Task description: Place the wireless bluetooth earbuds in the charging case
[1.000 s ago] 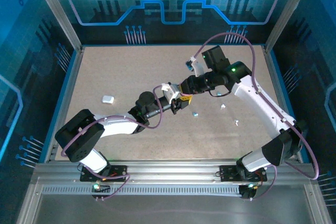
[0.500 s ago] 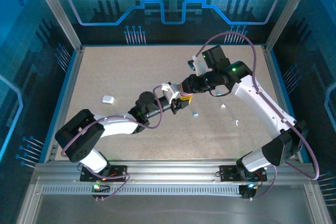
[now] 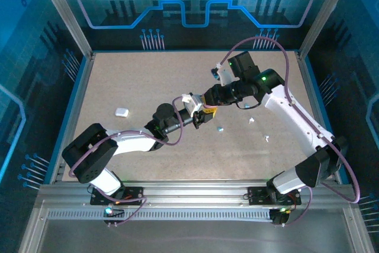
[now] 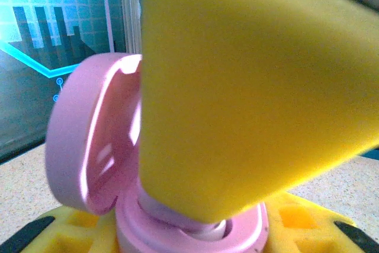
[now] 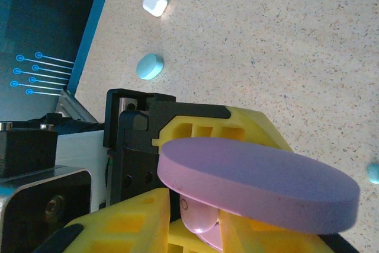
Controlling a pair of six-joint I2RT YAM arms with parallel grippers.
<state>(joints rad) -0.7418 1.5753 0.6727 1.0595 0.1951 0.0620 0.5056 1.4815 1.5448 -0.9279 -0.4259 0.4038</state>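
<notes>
My left gripper (image 3: 200, 117) is shut on the base of a round pink charging case (image 4: 195, 238), held above mid-table. The case's lid (image 4: 89, 146) stands open. My right gripper (image 3: 208, 102) meets it from the right and is opening around a pale purple earbud (image 5: 201, 217). That earbud (image 4: 177, 214) sits at the mouth of the case's well, under a big yellow right finger (image 4: 249, 87). From the right wrist, the lid (image 5: 260, 182) crosses in front of the fingers. A teal earbud (image 3: 219, 128) and two white earbuds (image 3: 251, 119) (image 3: 266, 138) lie loose on the table.
A white squarish case (image 3: 122, 111) lies at the left of the speckled table (image 3: 148, 81). It shows again in the right wrist view as the white case (image 5: 154, 2), with a teal oval case (image 5: 149, 66) beside it. Blue rails edge the table.
The right wrist has shifted very slightly above the case. The left arm and the case have held still.
</notes>
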